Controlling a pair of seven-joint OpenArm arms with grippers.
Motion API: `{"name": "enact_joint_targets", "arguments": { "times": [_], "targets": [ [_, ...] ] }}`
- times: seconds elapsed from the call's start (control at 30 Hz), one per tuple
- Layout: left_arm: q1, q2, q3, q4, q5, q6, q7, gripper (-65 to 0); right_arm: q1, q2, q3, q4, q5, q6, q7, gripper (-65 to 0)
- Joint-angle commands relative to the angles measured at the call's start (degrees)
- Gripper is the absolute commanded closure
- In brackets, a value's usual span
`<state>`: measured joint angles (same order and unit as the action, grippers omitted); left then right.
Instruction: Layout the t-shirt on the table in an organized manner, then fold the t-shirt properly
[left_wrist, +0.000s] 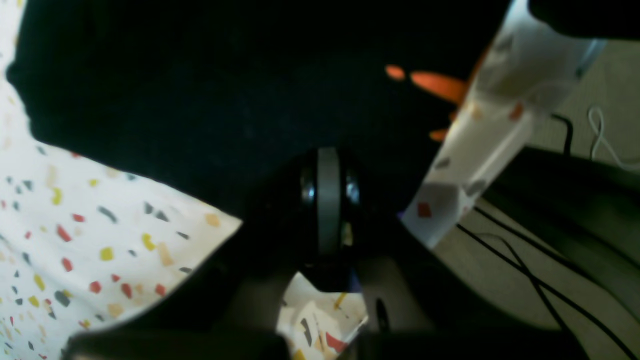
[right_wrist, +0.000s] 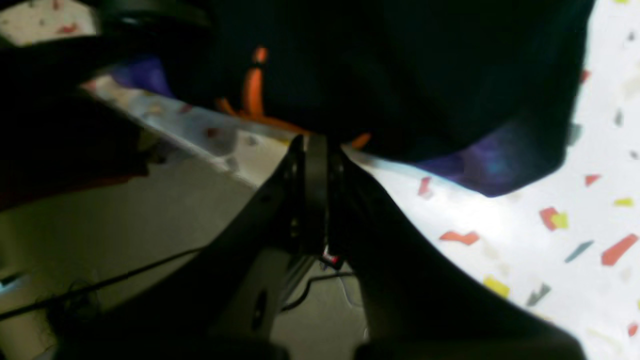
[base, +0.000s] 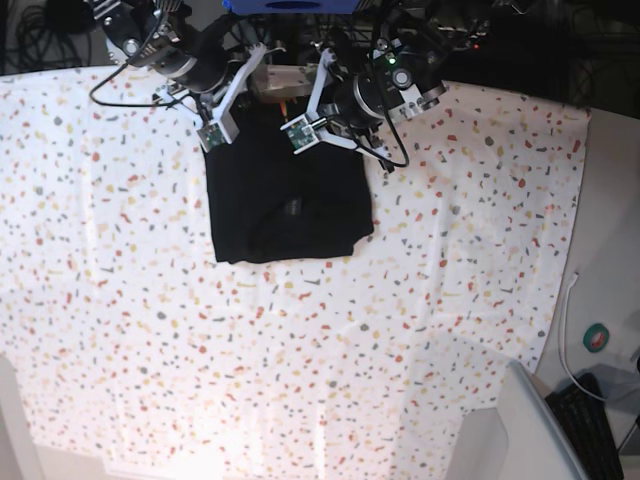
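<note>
Base view: black shirt folded to a block at the table's far edge, both grippers closed at its top hem

Base view shows the t-shirt (base: 288, 205) as a soft, matte black, roughly square block with a slightly ragged lower edge, lying flat near the far side of the table (base: 430, 300). The table cover is white and cloth-like, faintly creased, strewn with small red, orange, yellow and grey flecks. Both arms reach down to the shirt's far edge: the right gripper (base: 243, 100) on this view's left, the left gripper (base: 312, 100) on its right, close together.

Left wrist view adds what the overhead cannot: the left gripper (left_wrist: 327, 192) has its jaws drawn together with dark fabric bunched at the tips, though the blur leaves it unclear how much cloth is caught. Orange marks (left_wrist: 435, 85) show on the black fabric near the table's edge, and thin black cables (left_wrist: 530, 270) cross the pale floor beyond.

Right wrist view shows the right gripper (right_wrist: 315, 150) with jaws pressed together at the shirt's hem, orange marks and a purple patch (right_wrist: 487, 167) on the underside of a lifted fold
</note>
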<state>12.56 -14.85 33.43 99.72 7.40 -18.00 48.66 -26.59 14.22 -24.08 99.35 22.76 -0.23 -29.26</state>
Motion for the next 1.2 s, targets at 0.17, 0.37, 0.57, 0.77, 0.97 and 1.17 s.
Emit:
{"name": "enact_joint_targets", "arguments": {
  "times": [0.17, 0.37, 0.57, 0.77, 0.97, 1.17],
  "targets": [
    [-1.2, 0.1, -0.3, -4.2, 0.9, 0.4, -4.1, 0.0, 0.0, 0.0, -0.8, -5.4, 0.5, 0.2, 3.9, 0.0],
    [-0.6, -0.3, -0.5, -4.0, 0.8, 0.4, -7.5, 0.0, -1.6, 0.3, -0.3, -1.3, 0.5, 0.1, 3.6, 0.0],
    [0.1, -0.4, -3.1, 1.9, 0.7, 0.4, -7.3, 0.0, -3.3, 0.4, -0.2, 5.4, 0.5, 0.1, 3.6, 0.0],
    [-0.2, 0.1, -7.5, 2.2, 0.5, 0.4, -7.3, 0.0, 2.6, 0.3, -0.2, 0.0, 0.5, 0.1, 3.5, 0.0],
    [-2.2, 2.3, -8.8, -0.1, 0.8, 0.4, -7.4, 0.0, 4.0, 0.2, -0.1, -7.9, 0.6, 0.1, 4.1, 0.0],
    [1.5, 2.5, -14.0, 5.7, 0.4, 0.4, -7.4, 0.0, 1.6, 0.3, 1.5, -0.6, 0.6, 0.0, 3.6, 0.0]
  ]
}}
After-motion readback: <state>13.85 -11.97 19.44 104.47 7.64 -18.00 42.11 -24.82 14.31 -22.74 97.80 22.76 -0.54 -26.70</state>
